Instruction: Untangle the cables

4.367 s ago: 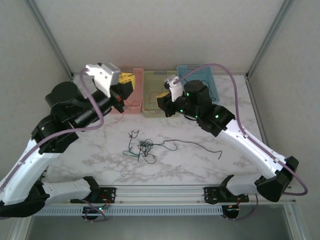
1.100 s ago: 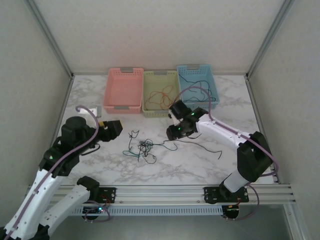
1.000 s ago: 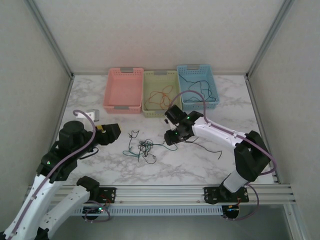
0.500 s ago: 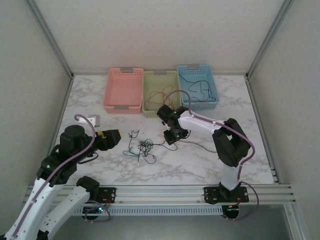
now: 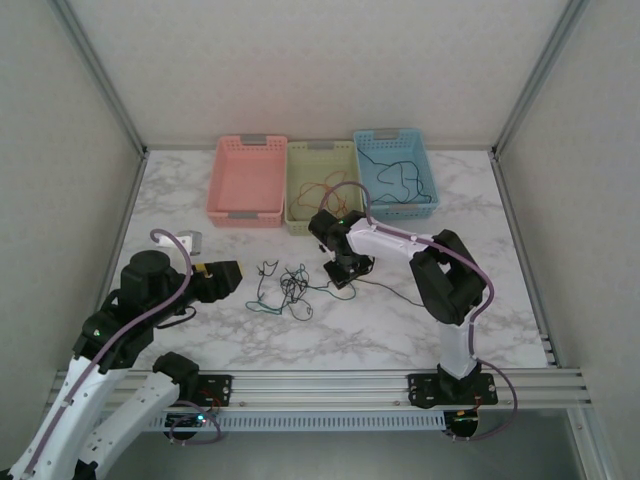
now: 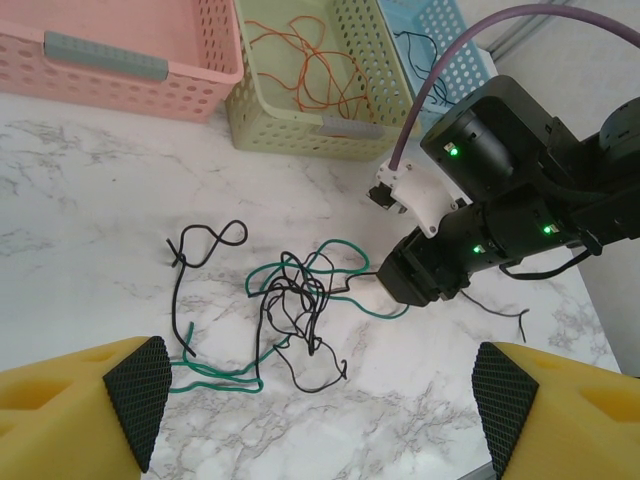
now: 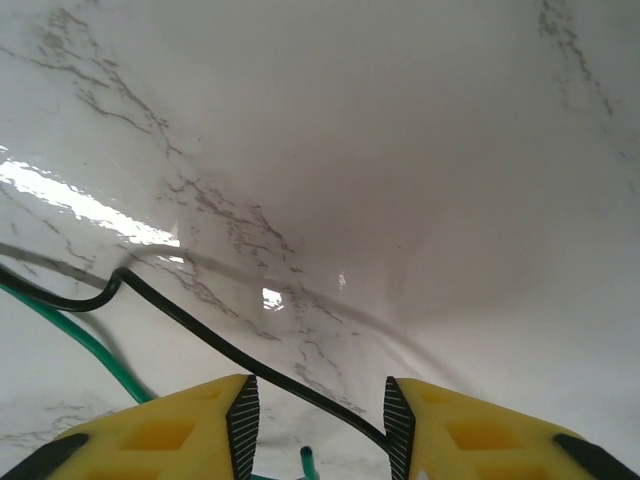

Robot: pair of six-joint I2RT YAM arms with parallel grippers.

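The cables (image 5: 285,290) lie as a tangle of thin green and black wires on the marble table, left of centre; the left wrist view shows this tangle (image 6: 295,300) just ahead of my left fingers. My right gripper (image 5: 345,275) is down at the tangle's right edge. Its jaws (image 7: 320,425) stand apart, and a black cable (image 7: 200,325) crosses the gap and touches the right pad (image 7: 396,420). A green cable end (image 7: 305,460) pokes up between them. My left gripper (image 5: 225,275) hovers to the left of the tangle, wide open (image 6: 320,410) and holding nothing.
Three baskets stand at the back: pink (image 5: 246,180), pale green (image 5: 322,185) with red wires inside, and blue (image 5: 395,172) with a black wire. A loose black strand (image 5: 400,292) trails right from my right gripper.
My right gripper has come down to the tangle's right edge and its jaws have opened partway. The left arm has come down and opened its gripper.
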